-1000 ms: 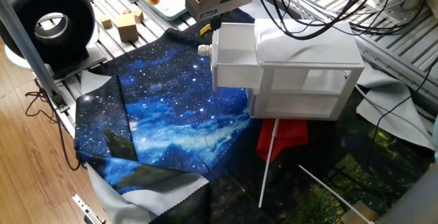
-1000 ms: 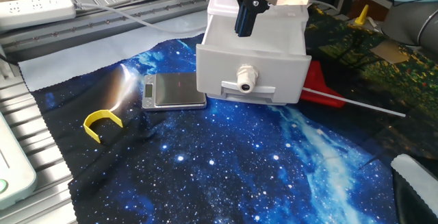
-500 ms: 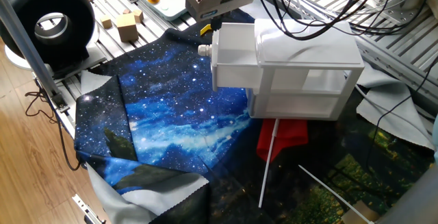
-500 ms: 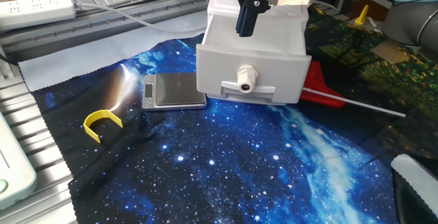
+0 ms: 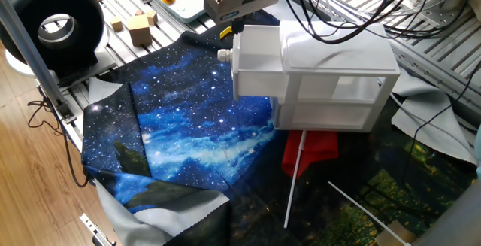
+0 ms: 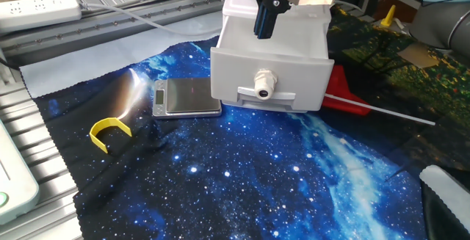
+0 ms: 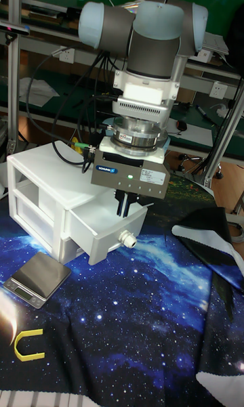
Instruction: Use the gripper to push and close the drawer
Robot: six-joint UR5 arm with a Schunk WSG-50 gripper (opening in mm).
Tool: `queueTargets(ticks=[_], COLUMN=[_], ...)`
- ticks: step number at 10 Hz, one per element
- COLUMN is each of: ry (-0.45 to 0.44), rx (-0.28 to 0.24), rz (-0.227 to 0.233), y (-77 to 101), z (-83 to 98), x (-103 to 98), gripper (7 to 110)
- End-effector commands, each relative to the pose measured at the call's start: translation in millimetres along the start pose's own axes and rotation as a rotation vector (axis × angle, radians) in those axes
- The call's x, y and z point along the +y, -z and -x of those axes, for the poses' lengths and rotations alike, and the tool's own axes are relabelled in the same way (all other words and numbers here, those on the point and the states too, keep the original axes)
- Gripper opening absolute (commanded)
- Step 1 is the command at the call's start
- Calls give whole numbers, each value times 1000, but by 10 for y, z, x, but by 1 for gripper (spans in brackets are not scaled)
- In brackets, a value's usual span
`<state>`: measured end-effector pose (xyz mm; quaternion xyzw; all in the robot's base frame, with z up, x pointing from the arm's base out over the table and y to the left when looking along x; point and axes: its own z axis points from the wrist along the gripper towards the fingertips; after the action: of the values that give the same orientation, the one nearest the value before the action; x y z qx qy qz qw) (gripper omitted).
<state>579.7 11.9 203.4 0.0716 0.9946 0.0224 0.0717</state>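
The white drawer stands pulled out of its small white cabinet, with its round knob facing out over the starry blue cloth. My gripper hangs over the drawer's front end. Its dark fingertips are close together and empty, and they reach down just behind the front panel. In the tall fixed view the grey gripper sits straight above the knob. In one fixed view the gripper is at the drawer's far front corner.
A small silver scale lies left of the drawer and a yellow curved piece further left. A red cloth and a white rod lie beside the cabinet. Wooden blocks and a black ring sit beyond the cloth.
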Motion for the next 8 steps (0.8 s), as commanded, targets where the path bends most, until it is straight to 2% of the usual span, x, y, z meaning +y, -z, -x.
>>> queueTargets(ticks=[1,2,6,8], ry=[19,28,34,34], rx=[32,32,35,42], rz=[17,31,20,16], y=[65,60,-34,-23], z=[-81,-80,-79,-98], x=[42,76,48,38], gripper=[7,7,7,7])
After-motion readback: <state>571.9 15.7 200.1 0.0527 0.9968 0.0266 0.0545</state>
